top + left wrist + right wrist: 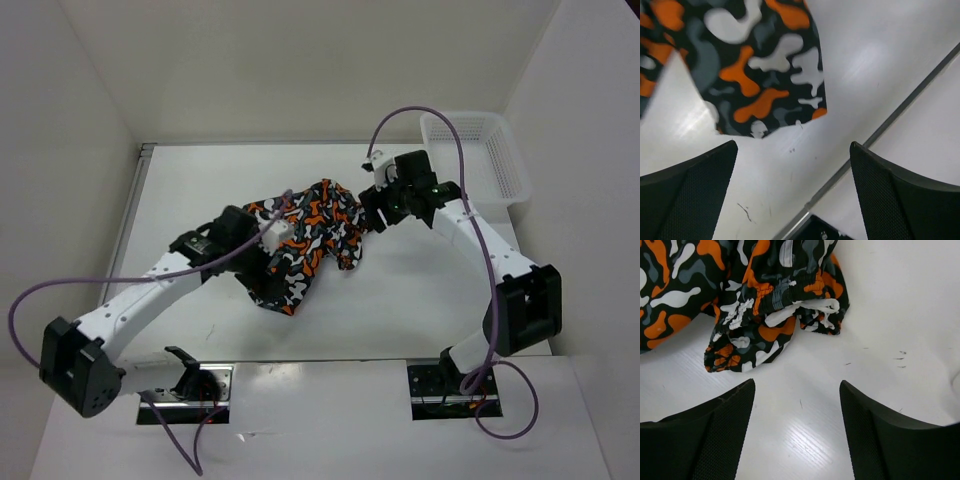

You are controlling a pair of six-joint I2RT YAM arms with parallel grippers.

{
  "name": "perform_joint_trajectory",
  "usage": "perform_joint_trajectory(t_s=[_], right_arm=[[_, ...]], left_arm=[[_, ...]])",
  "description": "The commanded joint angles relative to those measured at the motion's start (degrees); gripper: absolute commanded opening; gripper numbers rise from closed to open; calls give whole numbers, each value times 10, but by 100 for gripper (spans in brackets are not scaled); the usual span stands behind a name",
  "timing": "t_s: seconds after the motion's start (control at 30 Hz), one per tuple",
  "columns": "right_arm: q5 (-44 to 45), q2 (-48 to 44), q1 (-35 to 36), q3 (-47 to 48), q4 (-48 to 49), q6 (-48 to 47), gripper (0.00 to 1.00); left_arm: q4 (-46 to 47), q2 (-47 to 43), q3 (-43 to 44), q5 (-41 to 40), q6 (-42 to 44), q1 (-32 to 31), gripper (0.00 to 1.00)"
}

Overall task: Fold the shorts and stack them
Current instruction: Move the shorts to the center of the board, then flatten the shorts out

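The white desk (420, 290) fills the middle of the top view. The shorts (312, 232) lie in a crumpled heap near its middle. A white mesh basket (480, 150) sits at the upper right, well apart from them. The left pincer (792, 152) is spread wide and holds nothing; the shorts are past its tips, at the upper left of its view. The right pincer (797, 390) is spread wide too and holds nothing, with the shorts' waistband just past its tips.

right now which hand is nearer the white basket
Right. The right hand sits at the shorts' right edge, nearer the basket; the left hand is at their left side, farther away.
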Motion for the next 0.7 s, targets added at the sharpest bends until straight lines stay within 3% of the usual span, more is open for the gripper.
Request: perform_joint_trajectory(t_s=[0.0, 0.17, 0.3, 0.53, 0.67], right_arm=[[-42, 25, -3, -2, 7, 17, 74], [-69, 81, 51, 14, 18, 11, 74], [-20, 117, 118, 14, 33, -12, 76], [51, 190, 132, 13, 78, 28, 82], [75, 201, 132, 13, 96, 41, 78]], left_arm=[[34, 49, -27, -38, 2, -39, 100], [140, 107, -44, -69, 2, -50, 100], [181, 134, -56, -69, 2, -50, 100], [249, 171, -103, -54, 2, -50, 100], [280, 197, -109, -54, 2, -50, 73]])
